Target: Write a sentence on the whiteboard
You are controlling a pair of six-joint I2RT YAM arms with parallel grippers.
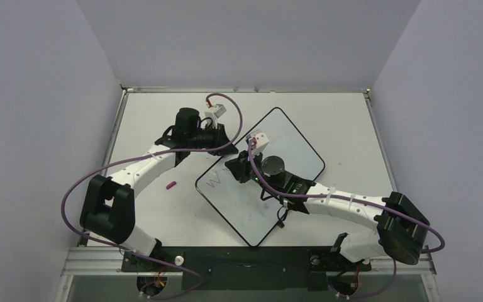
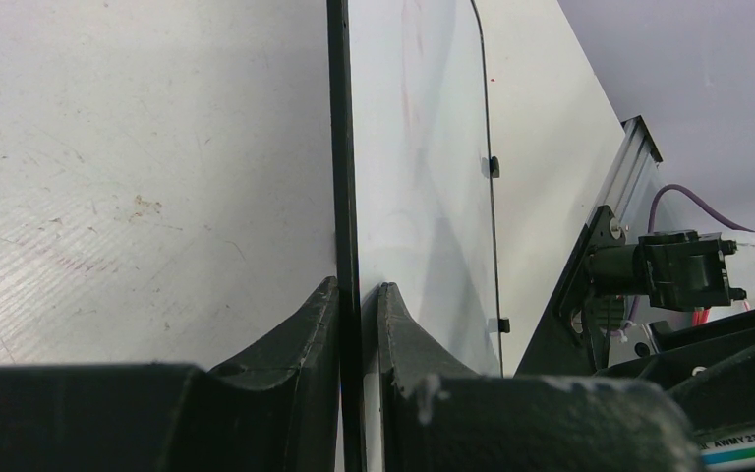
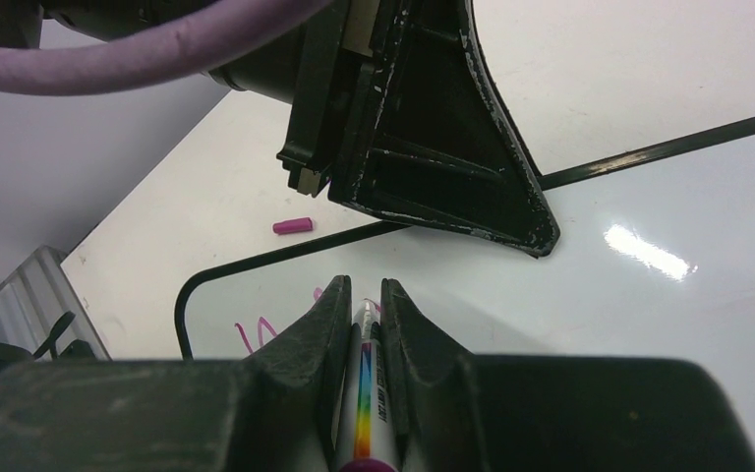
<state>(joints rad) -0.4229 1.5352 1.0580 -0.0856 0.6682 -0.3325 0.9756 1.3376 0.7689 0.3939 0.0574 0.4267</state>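
Reading first: a white label (image 2: 747,440) low in the right corner of the left wrist view says "AWMY2301", with a rainbow stripe under it. I cannot tell what it is stuck on. The marker (image 3: 366,413) has a rainbow stripe too, and tiny black print that is too small to read.

The sentence (image 1: 214,182) is only a few pink strokes, like a W, near the left corner of the whiteboard (image 1: 295,148). The board is glossy white with a thin black rim. It sits in the middle of the worktop (image 1: 163,113), turned like a diamond.

The left fingers (image 2: 305,334) are pinching the board's black rim at its far left edge. The right fingers (image 3: 319,334) are pinching the marker over the board, just beside the pink strokes.

A small pink cap (image 1: 172,185) lies on the worktop, near the board's left corner but not touching it.

The worktop is off-white, with grey scuffs and scratches. Plain pale grey walls (image 1: 38,94) stand on three sides. A metal rail (image 1: 245,261) runs along the near edge, and purple cables (image 1: 75,182) loop from both arms
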